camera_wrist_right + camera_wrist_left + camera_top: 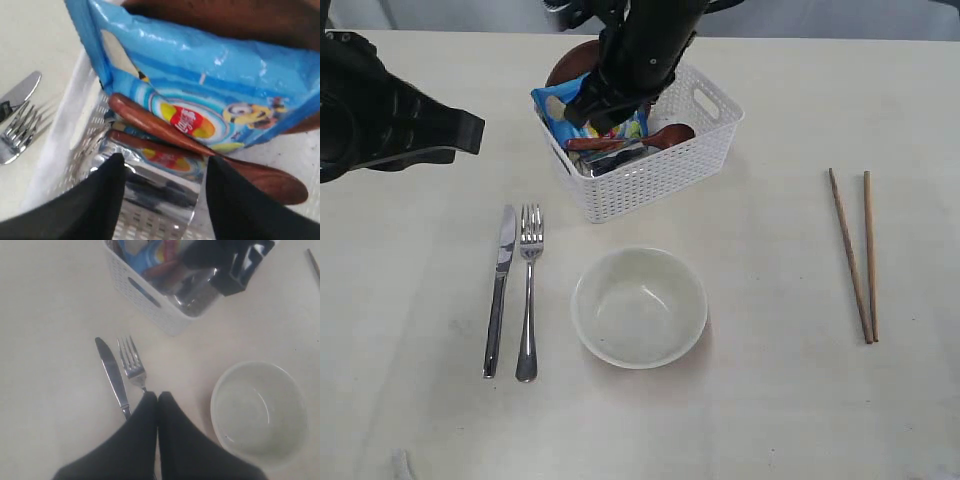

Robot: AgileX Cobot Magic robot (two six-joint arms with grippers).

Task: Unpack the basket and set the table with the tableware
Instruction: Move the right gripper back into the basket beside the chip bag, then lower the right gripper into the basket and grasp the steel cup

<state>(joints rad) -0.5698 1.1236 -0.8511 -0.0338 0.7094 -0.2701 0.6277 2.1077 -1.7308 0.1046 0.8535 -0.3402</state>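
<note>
My right gripper (165, 162) is spread apart above the basket (665, 180), over the mug (160, 192). Left gripper (158, 396) fingers pressed together. Bag (215, 95): Minion print, red logo unreadable.

The basket (650, 185) sits on the surface (770, 400) at the far middle. In it the snack bag (552, 105) stands at the far left. The spoon (665, 137) lies just near of the bag, running left to right. The mug (615, 158) sits under the spoon against the near wall. The plate (570, 65) shows behind the bag at the far left corner; whether it is inside the basket I cannot tell. My right gripper (165, 165) hangs above the basket over the mug. Near of the basket stands the bowl (640, 310). Left of the bowl lie the knife (500, 290) and fork (529, 290) side by side, knife on the left, handles toward the near edge. The two chopsticks (850, 255) lie well to the right, side by side, running far to near. My left gripper (158, 396) hangs over the surface on the left.
</note>
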